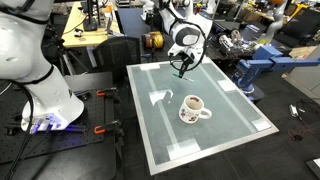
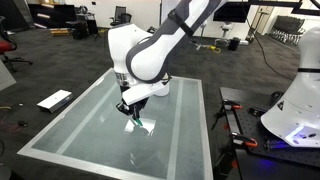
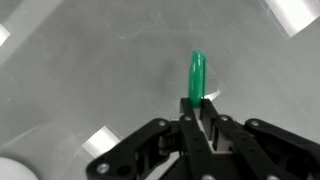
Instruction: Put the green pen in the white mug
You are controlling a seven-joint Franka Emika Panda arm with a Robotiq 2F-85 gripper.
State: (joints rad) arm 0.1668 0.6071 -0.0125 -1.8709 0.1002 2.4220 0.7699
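Green pen (image 3: 197, 78) clamped between closed fingertips of gripper (image 3: 203, 112), projecting toward frame top; white mug (image 1: 193, 108) below, apart.

Your arm (image 2: 150, 55) is glossy white, with rounded, bulbous joint housings and dark seams, and above the table (image 2: 75, 132) it ends in a black gripper (image 3: 200, 110) built of angular linkage bars.

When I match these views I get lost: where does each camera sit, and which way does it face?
Exterior view: high off the near side of the table, facing down across the mug toward the arm and gripper.
Exterior view: close by the arm, facing along the table; the arm fills the middle.
Wrist view: behind the fingers, facing the table; they pinch the pen.
All three share the gripper.
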